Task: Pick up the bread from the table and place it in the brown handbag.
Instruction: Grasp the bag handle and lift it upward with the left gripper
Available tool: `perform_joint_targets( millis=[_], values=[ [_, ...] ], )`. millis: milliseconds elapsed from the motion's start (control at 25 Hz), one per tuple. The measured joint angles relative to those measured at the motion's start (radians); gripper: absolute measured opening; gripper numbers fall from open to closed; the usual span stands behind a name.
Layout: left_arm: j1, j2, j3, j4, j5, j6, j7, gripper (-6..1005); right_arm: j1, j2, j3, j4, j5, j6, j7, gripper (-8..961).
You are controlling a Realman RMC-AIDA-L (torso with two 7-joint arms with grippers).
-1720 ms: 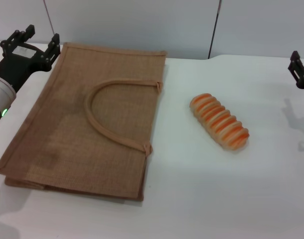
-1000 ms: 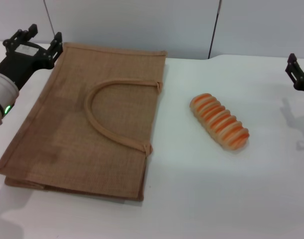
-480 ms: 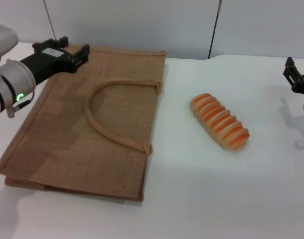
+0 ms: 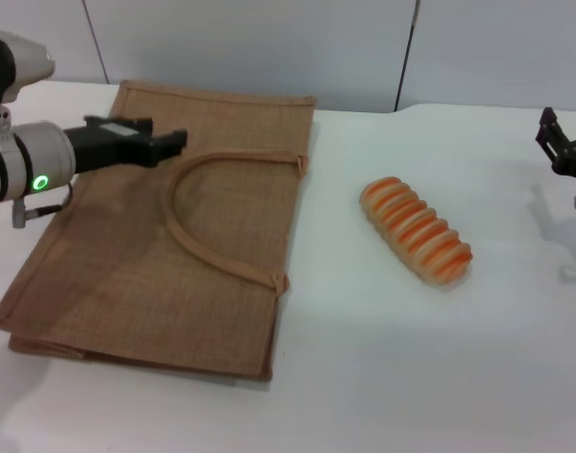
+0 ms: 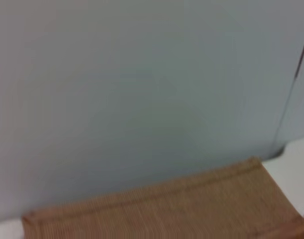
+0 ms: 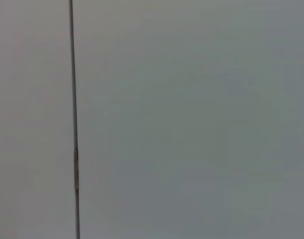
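Head view: the left gripper (image 4: 170, 140) hovers over the brown handbag (image 4: 109, 264), probably to lift its handle (image 4: 189, 236); whether its jaws are parted I cannot tell. The right gripper (image 4: 552, 142) waits far from the bread (image 4: 415, 230) on the worktop (image 4: 439, 377), jaws unclear.

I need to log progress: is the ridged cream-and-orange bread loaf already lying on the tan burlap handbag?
No: in the head view the ridged cream-and-orange bread loaf lies on the white table, apart from the tan burlap handbag.

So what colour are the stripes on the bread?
Orange-red ridges across a pale cream bread, clearest in the head view.
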Motion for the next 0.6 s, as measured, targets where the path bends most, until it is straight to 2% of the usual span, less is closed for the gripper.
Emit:
perform_joint_targets(
  millis=[320,360,600],
  values=[
    [-0.026,-0.009,-0.082,0.001,0.303,-0.141,-0.265,575,0.002,0.0,0.0,0.0,0.0,0.001,0.0,725],
    [-0.031,-0.012,-0.112,0.003,0.383,-0.182,-0.326,574,0.003,0.0,0.0,0.0,0.0,0.001,0.0,725],
    [-0.054,-0.012,-0.193,0.009,0.498,-0.265,-0.403,570,0.003,0.0,0.0,0.0,0.0,0.002,0.0,725]
  ],
)
